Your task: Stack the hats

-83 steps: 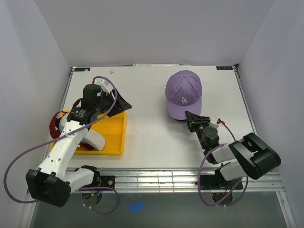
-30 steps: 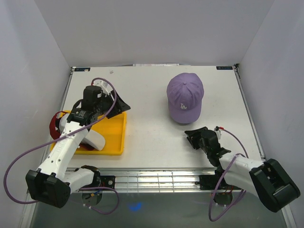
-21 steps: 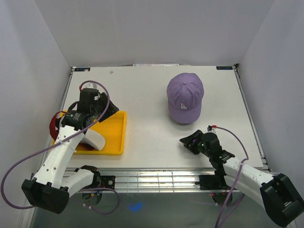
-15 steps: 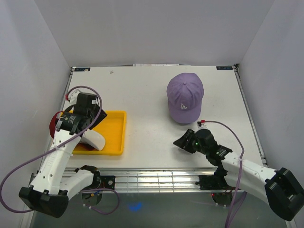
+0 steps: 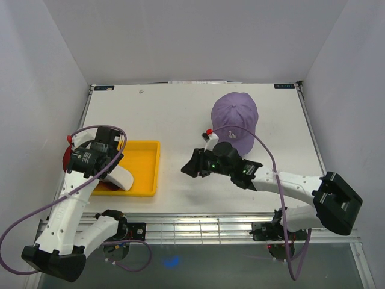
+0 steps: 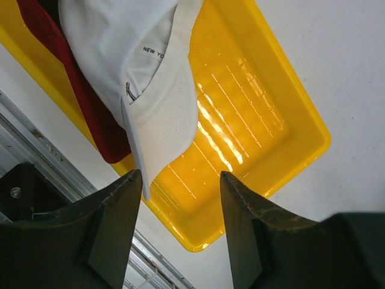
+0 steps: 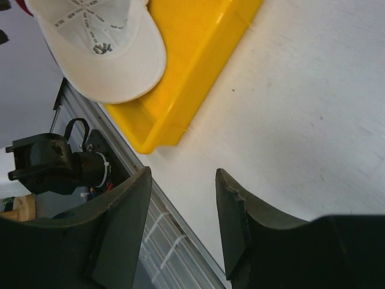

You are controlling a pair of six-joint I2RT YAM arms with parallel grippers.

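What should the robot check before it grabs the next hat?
1. Left gripper open and empty: ok.
2. Right gripper open and empty: ok.
3. White hat in view below the left gripper, partly covering the red hat at the yellow tray: ok.
4. Purple hat alone on the table: ok.
5. All hats in one stack: not ok.

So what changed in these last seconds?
The right hand backed off the purple cap, then swung left toward the yellow tray. The left hand drew back from the tray's far edge over the white cap. Both open, empty. Purple cap nudged slightly; tray and its caps unchanged.
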